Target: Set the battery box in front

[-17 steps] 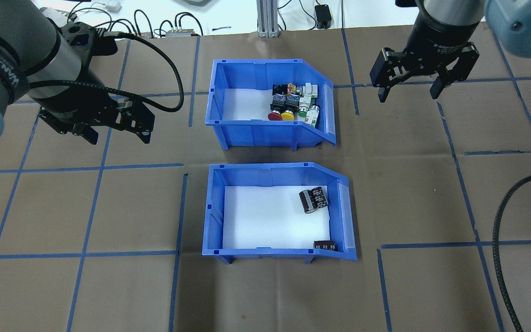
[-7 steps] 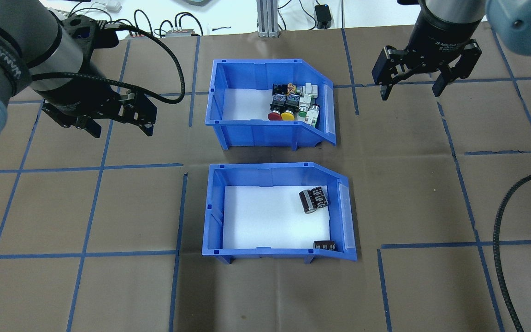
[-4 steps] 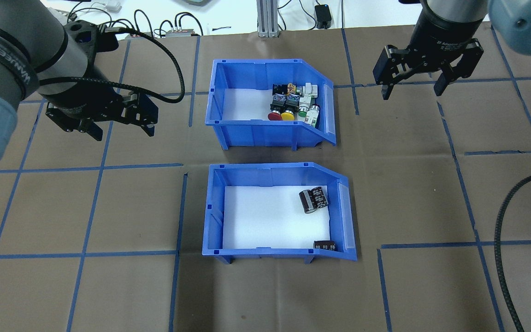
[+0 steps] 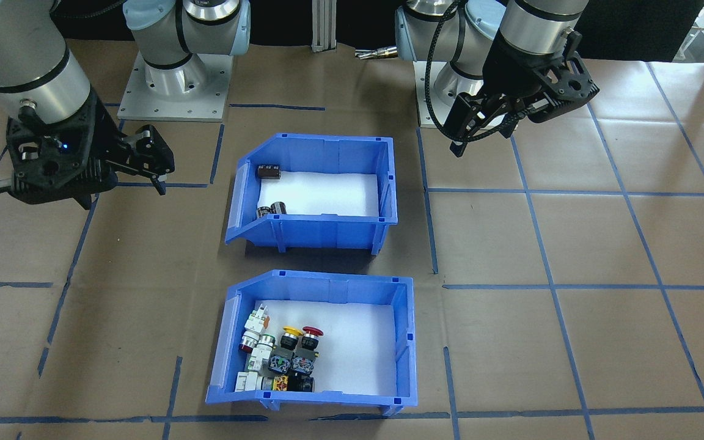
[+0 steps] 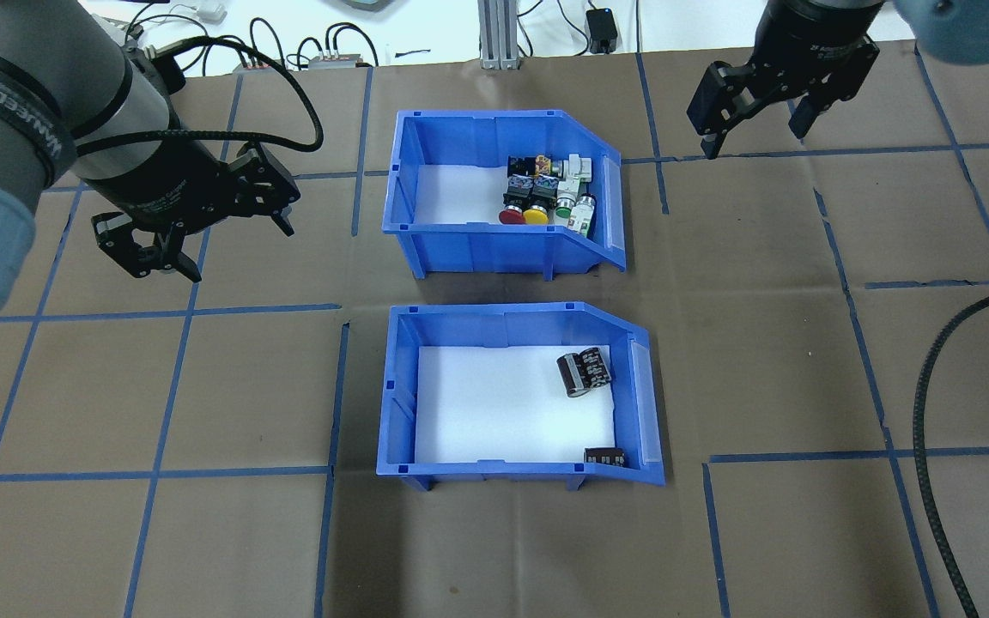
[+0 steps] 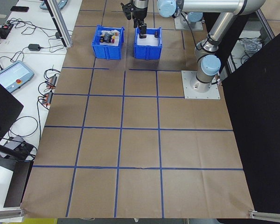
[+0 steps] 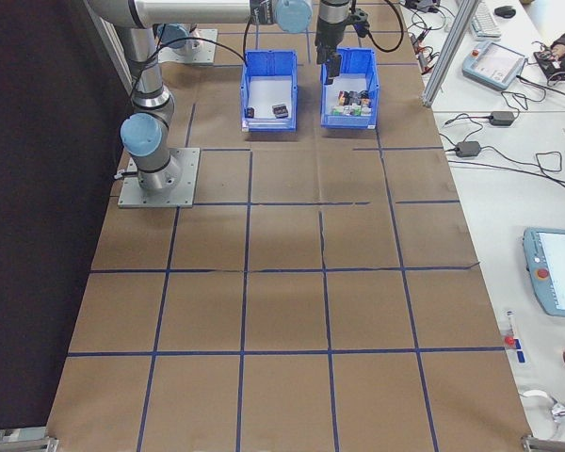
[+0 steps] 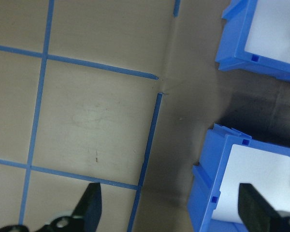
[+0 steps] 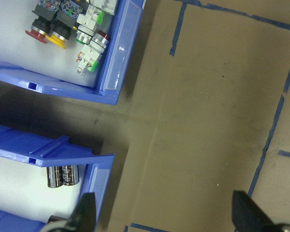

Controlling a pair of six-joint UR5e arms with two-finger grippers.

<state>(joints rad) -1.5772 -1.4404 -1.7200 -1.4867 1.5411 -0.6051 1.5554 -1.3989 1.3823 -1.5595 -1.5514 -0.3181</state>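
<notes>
The battery box (image 5: 516,395) stands on the surface (image 5: 761,360), nearer to the robot's base than the other blue bin (image 5: 503,190), which holds push-button switches (image 5: 546,197). Nothing grips either bin. The left end effector (image 5: 198,227) hovers beside the bins on the robot's left, its fingers apart and empty. The right end effector (image 5: 752,112) hangs on the other side, also apart and empty. I judge this as the approach step, before any grasp. The next move probably calls for lowering one end effector onto a wall of the battery box, then closing on it.
</notes>
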